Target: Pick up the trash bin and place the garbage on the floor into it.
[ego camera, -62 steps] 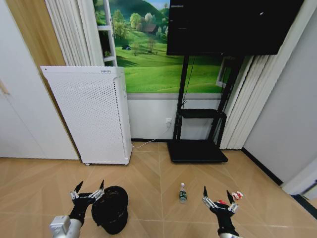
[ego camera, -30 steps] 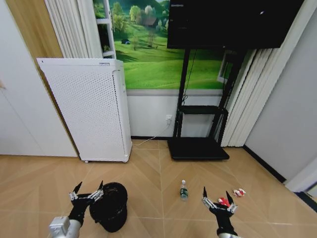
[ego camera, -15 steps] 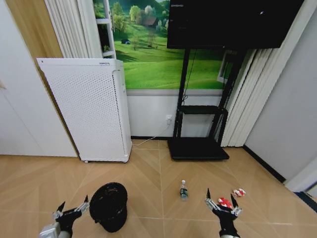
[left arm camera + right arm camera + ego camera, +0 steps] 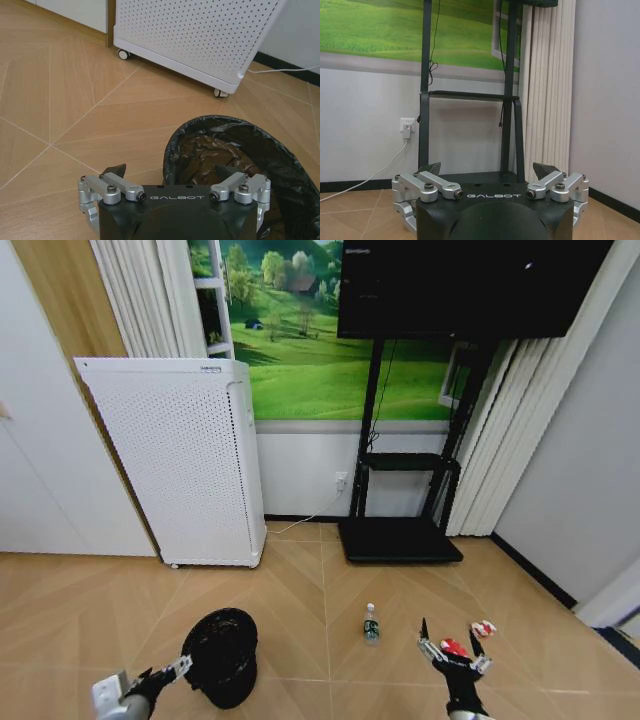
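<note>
Left gripper (image 4: 168, 673) sits low at about 7 o'clock in the head view, its fingers spread wide and holding nothing. From the left wrist view, one finger (image 4: 114, 170) lies outside the rim of the black mesh trash bin (image 4: 240, 150) and the other reaches over its opening; whether they touch the rim cannot be told. A black liner bag fills the bin. At about 5 o'clock the right gripper (image 4: 449, 645) hangs above the floor, its two pointed fingers parted and empty. In the head view one red-and-white wrapper shows between its fingers and another just right of its right fingertip, and a clear bottle with a green label (image 4: 371, 625) stands upright at its 10 o'clock. Farther off, a white perforated air purifier (image 4: 180, 465) stands against the wall at the bin's 12 o'clock, with a black TV stand (image 4: 400, 530) to the right.
</note>
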Robot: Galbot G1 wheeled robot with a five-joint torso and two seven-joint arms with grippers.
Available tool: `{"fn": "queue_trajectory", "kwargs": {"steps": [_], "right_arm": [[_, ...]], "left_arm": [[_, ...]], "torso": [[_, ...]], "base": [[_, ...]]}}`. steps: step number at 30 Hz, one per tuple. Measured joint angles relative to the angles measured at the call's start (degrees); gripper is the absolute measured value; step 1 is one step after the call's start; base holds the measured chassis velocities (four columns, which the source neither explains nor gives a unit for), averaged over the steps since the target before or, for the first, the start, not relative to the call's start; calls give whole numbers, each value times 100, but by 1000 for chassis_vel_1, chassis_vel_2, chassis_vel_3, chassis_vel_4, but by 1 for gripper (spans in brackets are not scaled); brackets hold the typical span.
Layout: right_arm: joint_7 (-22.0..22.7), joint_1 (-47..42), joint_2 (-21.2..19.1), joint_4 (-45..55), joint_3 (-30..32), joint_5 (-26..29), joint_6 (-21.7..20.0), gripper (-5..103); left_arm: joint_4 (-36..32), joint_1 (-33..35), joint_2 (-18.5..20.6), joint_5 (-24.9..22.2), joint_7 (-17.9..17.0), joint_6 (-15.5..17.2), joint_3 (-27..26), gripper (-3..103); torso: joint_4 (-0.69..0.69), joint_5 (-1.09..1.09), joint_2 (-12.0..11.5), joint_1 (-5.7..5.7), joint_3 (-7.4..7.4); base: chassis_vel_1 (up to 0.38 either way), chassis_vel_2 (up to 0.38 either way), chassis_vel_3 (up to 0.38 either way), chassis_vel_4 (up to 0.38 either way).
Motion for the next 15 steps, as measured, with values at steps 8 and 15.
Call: {"fn": "queue_trajectory", "kwargs": {"steps": [8,15], "right_arm": [[26,-62,175,1,-59,47,-20,100],[28,-96,55,2,-9,65,-30,100]], "left_arm": [[552,-637,263,-261,-39,87,203,99],[866,-851,351,-256,-25,227,273,99]], "torso": [[-2,0,6,2,5],[-1,1,9,2,7]], "base": [[0,0,0,0],[0,0,0,0]]}}
